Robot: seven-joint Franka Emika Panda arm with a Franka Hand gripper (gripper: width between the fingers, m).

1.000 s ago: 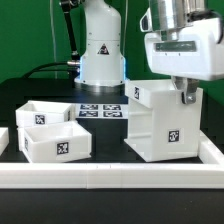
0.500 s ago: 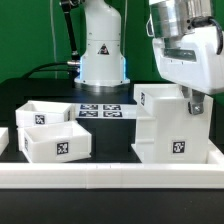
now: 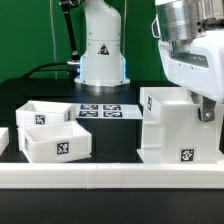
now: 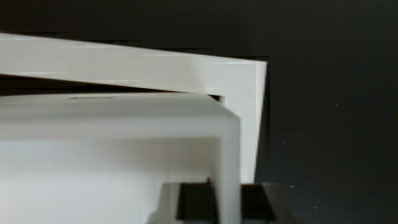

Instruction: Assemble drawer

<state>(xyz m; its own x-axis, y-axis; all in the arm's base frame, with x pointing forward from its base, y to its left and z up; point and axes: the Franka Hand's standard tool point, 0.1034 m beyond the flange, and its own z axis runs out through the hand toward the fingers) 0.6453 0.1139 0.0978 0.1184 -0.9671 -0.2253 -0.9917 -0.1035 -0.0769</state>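
Note:
The white box shell of the drawer stands upright at the exterior view's right, tags on its faces. My gripper comes down at its upper right corner and is shut on one thin wall. In the wrist view that wall runs between my two dark fingers, with the gripper clamped across it. Two small open-top trays stand side by side at the exterior view's left, one behind and one in front, well apart from the gripper.
The marker board lies flat on the black table behind the trays. A long low white rail runs along the front edge. The arm's white base stands at the back centre.
The gripper and the box shell have moved together toward the exterior view's right. The trays have not moved.

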